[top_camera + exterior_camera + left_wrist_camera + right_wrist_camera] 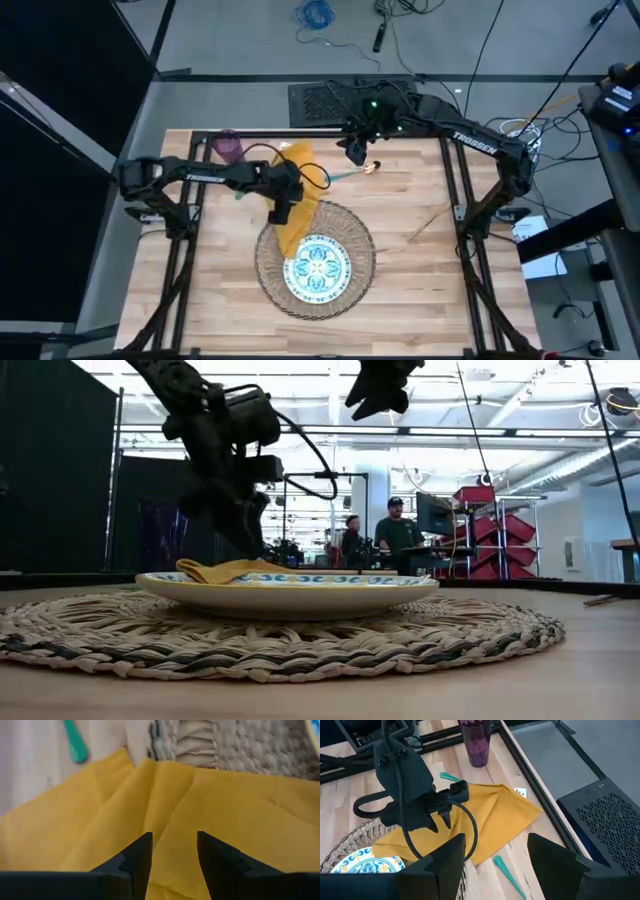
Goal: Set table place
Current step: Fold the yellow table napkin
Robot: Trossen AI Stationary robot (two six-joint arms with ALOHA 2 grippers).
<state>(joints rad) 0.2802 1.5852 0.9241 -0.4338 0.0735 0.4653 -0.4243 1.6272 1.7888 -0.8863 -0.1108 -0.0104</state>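
A mustard-yellow napkin (pixel 297 158) lies spread on the table. Its near end rests over the woven placemat (pixel 355 235) and on the far rim of the white and teal plate (pixel 318 268). My left gripper (pixel 282 212) points down over the napkin's middle (pixel 225 805), fingers open. My right gripper (pixel 355 150) hangs open, high above the table's far side, holding nothing. A purple cup (pixel 228 147) stands at the far left. A teal-handled piece of cutlery (pixel 343 176) lies beside the napkin. My left gripper comes at the napkin's middle (pixel 470 827) from above, its open fingers (pixel 137 857) standing over creased cloth. I cannot tell whether the fingertips touch the napkin. The cloth lies flat on the table, the mat and the plate.
A second teal handle (pixel 450 777) lies on the cup side of the napkin. A thin gold piece (pixel 425 222) lies on the table's right. Black rails (pixel 450 190) frame the top. People stand in the room beyond (pixel 395 530).
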